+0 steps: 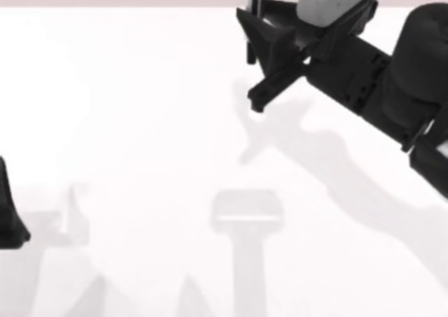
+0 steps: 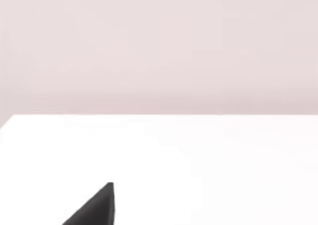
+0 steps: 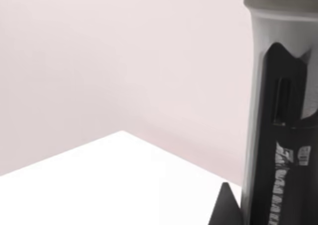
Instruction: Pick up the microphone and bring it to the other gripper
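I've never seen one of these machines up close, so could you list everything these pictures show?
Microphone: one, black handle with a grey band and head; held upright in the right arm's fingers near the far edge of the table, right of centre. In the top view only its slim black handle shows.
Table: one, white; it fills the top view, with a pale pink backdrop beyond its far edge.
Right gripper: one, black with a pale grey-white housing; reaching in from the table's right, closed on the microphone.
Left gripper: one, black; parked at the table's left edge, only partly in view.
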Robot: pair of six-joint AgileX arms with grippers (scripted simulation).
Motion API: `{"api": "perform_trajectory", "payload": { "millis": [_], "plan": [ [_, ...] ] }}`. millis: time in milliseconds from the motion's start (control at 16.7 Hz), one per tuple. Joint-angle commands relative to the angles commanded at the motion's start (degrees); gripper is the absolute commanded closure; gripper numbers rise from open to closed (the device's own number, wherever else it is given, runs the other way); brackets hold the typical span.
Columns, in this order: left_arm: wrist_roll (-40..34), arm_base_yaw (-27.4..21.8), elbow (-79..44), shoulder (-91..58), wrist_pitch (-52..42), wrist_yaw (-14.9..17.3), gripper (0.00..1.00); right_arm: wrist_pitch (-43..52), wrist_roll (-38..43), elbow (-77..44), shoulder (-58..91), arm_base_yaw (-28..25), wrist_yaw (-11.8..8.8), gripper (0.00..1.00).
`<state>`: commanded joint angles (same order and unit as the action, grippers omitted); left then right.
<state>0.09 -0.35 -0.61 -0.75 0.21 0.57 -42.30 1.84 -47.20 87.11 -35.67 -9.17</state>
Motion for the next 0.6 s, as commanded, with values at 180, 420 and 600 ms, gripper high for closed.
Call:
{"api": "perform_trajectory", "payload": {
  "millis": [180, 420, 600],
  "plan": [
    [0.5, -2.2, -4.2, -5.6, 1.5, 3.7, 0.0, 0.0, 0.0, 0.0, 0.0, 0.0, 0.0, 1.0],
    [1.2, -6.9, -14.4, -20.7, 5.5, 11.7, 0.0, 0.0, 0.0, 0.0, 0.0, 0.0, 0.0, 1.0],
    [1.7, -10.9, -23.8, -34.8, 9.7, 18.6, 0.0, 0.0, 0.0, 0.0, 0.0, 0.0, 0.0, 1.0]
  ]
}}
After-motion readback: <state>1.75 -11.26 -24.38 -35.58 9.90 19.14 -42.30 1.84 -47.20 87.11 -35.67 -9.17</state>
